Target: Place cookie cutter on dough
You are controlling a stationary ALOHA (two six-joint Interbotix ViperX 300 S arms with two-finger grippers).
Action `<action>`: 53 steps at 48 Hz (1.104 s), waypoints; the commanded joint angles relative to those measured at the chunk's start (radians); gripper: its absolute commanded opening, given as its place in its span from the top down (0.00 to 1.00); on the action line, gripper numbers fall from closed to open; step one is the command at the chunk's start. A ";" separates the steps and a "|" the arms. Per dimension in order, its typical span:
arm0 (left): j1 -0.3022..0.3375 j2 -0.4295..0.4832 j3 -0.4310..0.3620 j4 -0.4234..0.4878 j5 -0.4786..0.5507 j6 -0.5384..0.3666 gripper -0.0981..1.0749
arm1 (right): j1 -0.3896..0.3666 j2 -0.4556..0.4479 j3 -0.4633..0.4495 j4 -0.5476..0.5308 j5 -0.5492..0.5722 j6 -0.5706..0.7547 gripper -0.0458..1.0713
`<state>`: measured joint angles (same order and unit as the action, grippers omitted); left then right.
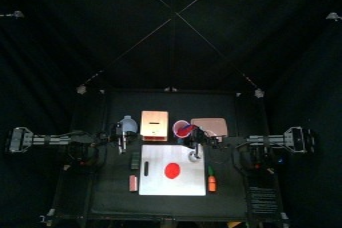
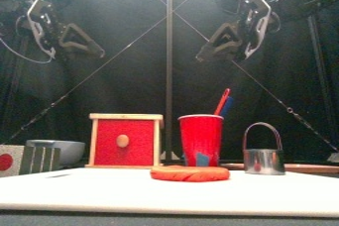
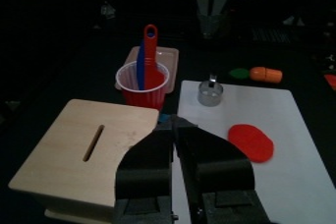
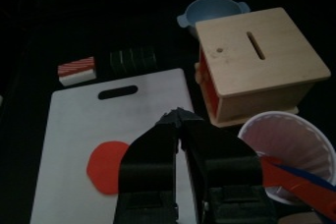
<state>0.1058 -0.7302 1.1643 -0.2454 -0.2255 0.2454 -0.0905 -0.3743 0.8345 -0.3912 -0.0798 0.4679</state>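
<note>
The dough (image 2: 189, 173) is a flat red disc lying on the white cutting board (image 1: 154, 158); it also shows in the top view (image 1: 171, 170) and both wrist views (image 3: 252, 141) (image 4: 105, 165). The cookie cutter (image 2: 264, 157), a small metal ring with an arched handle, stands on the board's far corner (image 3: 210, 92), apart from the dough. My right gripper (image 2: 239, 30) hangs high above that corner (image 4: 178, 120), shut and holding nothing. My left gripper (image 3: 175, 141) is shut and empty too, raised over the wooden box's side (image 1: 127, 128).
A red cup (image 2: 201, 139) holding red and blue tools stands behind the board. A wooden slotted box (image 2: 126, 139) sits to its left. There is a blue bowl (image 4: 217, 12) behind the box, a tan board (image 1: 210, 126), and an orange toy carrot beside the white board's right edge.
</note>
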 commanded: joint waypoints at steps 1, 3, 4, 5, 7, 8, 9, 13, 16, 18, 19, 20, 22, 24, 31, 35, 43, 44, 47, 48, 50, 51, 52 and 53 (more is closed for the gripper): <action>-0.034 0.006 -0.011 0.002 -0.014 -0.003 0.56 | 0.026 -0.020 0.002 -0.005 -0.008 -0.002 0.61; -0.044 0.012 -0.009 0.000 -0.015 -0.005 0.56 | 0.038 -0.015 0.009 -0.008 -0.005 0.000 0.61; -0.049 0.018 -0.009 0.000 -0.017 -0.005 0.56 | 0.049 -0.014 0.017 -0.008 0.000 0.002 0.61; -0.054 0.023 -0.008 0.000 -0.021 -0.005 0.56 | 0.052 -0.012 0.023 -0.005 0.002 0.002 0.61; -0.063 0.035 -0.008 -0.003 -0.028 -0.005 0.56 | 0.063 -0.011 0.034 -0.002 0.006 0.008 0.61; -0.066 0.043 -0.008 -0.006 -0.031 -0.005 0.56 | 0.066 -0.009 0.038 0.000 0.009 0.008 0.61; -0.069 0.052 -0.008 -0.009 -0.037 -0.005 0.56 | 0.071 -0.008 0.041 0.002 0.014 0.009 0.61; -0.080 0.089 -0.012 -0.015 -0.063 -0.005 0.56 | 0.081 -0.003 0.049 0.025 0.054 0.011 0.60; -0.089 0.112 -0.017 -0.015 -0.086 -0.005 0.56 | 0.084 0.002 0.046 0.060 0.107 0.011 0.60; -0.092 0.124 -0.020 -0.015 -0.103 -0.005 0.56 | 0.084 0.008 0.038 0.094 0.166 0.011 0.58; -0.095 0.130 -0.020 -0.014 -0.110 -0.005 0.56 | 0.084 0.009 0.037 0.106 0.193 0.011 0.57; -0.098 0.140 -0.023 -0.014 -0.124 -0.005 0.56 | 0.084 0.011 0.032 0.115 0.222 0.009 0.56; -0.100 0.149 -0.025 -0.014 -0.138 -0.005 0.56 | 0.086 0.015 0.023 0.129 0.284 0.005 0.53; -0.101 0.158 -0.025 -0.014 -0.149 -0.005 0.56 | 0.091 0.017 0.012 0.133 0.344 0.003 0.50; -0.103 0.179 -0.028 -0.014 -0.178 -0.005 0.56 | 0.112 0.018 -0.028 0.123 0.494 -0.003 0.32; -0.103 0.186 -0.029 -0.012 -0.186 -0.003 0.56 | 0.129 0.020 -0.037 0.120 0.518 -0.002 0.24; -0.103 0.186 -0.032 -0.012 -0.187 -0.003 0.56 | 0.146 0.028 -0.029 0.130 0.568 0.000 0.17; -0.103 0.187 -0.031 -0.012 -0.187 -0.003 0.56 | 0.146 0.031 -0.029 0.130 0.578 0.000 0.17; -0.103 0.186 -0.031 -0.012 -0.187 -0.003 0.56 | 0.143 0.046 -0.034 0.132 0.604 0.000 0.17; -0.103 0.186 -0.031 -0.014 -0.187 -0.003 0.56 | 0.143 0.054 -0.037 0.132 0.612 -0.003 0.17; -0.101 0.186 -0.031 -0.014 -0.187 -0.003 0.56 | 0.143 0.069 -0.044 0.129 0.624 -0.003 0.17; -0.103 0.186 -0.031 -0.014 -0.187 -0.003 0.56 | 0.143 0.075 -0.048 0.132 0.630 -0.003 0.17; -0.101 0.186 -0.031 -0.014 -0.187 -0.003 0.56 | 0.143 0.084 -0.052 0.133 0.635 -0.005 0.17; -0.103 0.186 -0.031 -0.015 -0.187 -0.003 0.56 | 0.143 0.092 -0.058 0.130 0.640 -0.006 0.18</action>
<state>0.0061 -0.5446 1.1658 -0.2608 -0.4019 0.2408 0.0552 -0.2884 0.8115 -0.2608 0.5461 0.4648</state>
